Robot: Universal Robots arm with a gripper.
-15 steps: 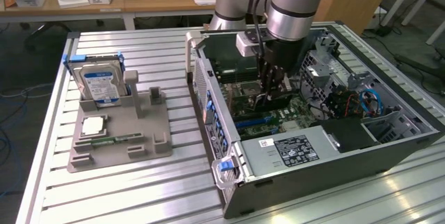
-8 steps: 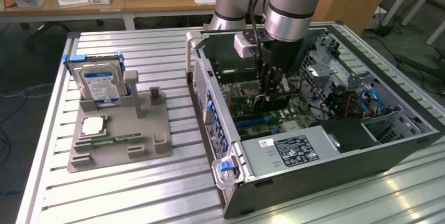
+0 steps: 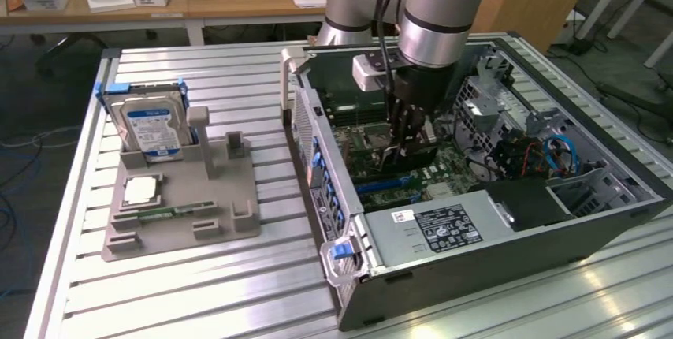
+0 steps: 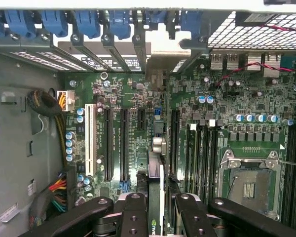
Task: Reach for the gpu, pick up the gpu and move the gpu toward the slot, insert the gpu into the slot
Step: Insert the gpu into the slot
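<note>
Claw [image 3: 405, 146]: pinched on the gpu [image 4: 155, 170], which is held edge-on over the motherboard slots [image 4: 116, 143] inside the computer case [image 3: 589, 221], at 3 o'clock of the hard drive [image 3: 150, 122] in the exterior view. Handling, as judged: light, stiff, fragile; best gripped by its bare edges.

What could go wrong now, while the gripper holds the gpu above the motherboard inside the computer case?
1. The gpu, clamped edge-on in the gripper, hangs over several close parallel slots; a small offset could seat it in the wrong one or press it onto a slot wall.
2. Its far end might catch on the row of blue latches.
</note>
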